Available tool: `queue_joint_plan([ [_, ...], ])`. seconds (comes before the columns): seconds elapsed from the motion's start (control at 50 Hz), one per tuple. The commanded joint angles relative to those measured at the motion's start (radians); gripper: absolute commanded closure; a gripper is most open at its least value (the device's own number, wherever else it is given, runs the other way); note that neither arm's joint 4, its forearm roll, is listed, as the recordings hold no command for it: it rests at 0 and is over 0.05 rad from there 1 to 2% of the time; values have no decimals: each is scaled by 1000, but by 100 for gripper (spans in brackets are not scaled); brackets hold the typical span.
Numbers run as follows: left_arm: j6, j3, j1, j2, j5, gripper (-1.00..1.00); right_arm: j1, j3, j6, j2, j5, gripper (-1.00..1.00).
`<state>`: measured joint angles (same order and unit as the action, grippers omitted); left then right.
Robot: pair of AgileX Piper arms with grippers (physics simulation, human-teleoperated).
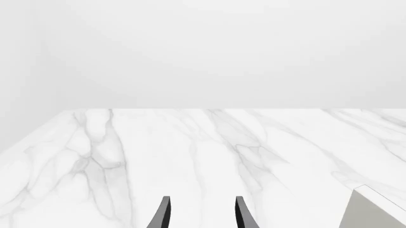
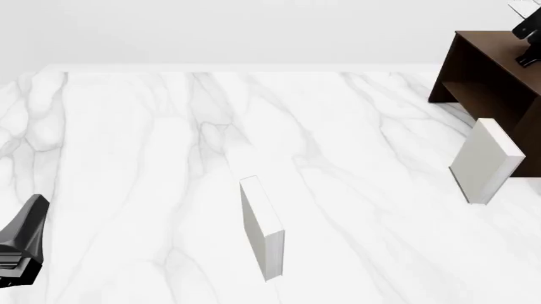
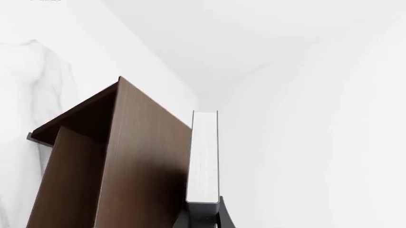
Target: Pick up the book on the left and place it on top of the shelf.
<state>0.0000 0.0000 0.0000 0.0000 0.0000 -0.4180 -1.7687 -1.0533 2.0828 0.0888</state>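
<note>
In the right wrist view the book (image 3: pixel 204 156) shows its white page edges between thin black covers. My right gripper (image 3: pixel 204 211) is shut on its near end. The book runs alongside the top face of the dark brown shelf (image 3: pixel 127 166); I cannot tell whether they touch. From the front, the right gripper (image 2: pixel 528 31) hangs over the shelf (image 2: pixel 490 69) at the far right edge of the frame, and the book is hard to make out there. Low at the near left sits my left gripper (image 2: pixel 19 244); its wrist view shows it (image 1: pixel 202 202) open and holding nothing.
Two pale grey-white books stand on the marble table (image 2: pixel 135 158): one (image 2: pixel 262 225) near the front middle, one (image 2: pixel 486 161) just in front of the shelf. A pale book corner (image 1: pixel 374 209) shows in the left wrist view. A white wall lies behind the table.
</note>
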Motion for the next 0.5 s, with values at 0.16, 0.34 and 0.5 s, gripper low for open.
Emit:
queue_joint_plan([
  [0.16,0,0,0,0,0,-100,19,37,59,-32,6,-100],
  [0.34,0,0,0,0,0,-100,21,181,125,-124,67,-100],
  [0.5,0,0,0,0,0,-100,22,348,175,-245,135,-100],
])
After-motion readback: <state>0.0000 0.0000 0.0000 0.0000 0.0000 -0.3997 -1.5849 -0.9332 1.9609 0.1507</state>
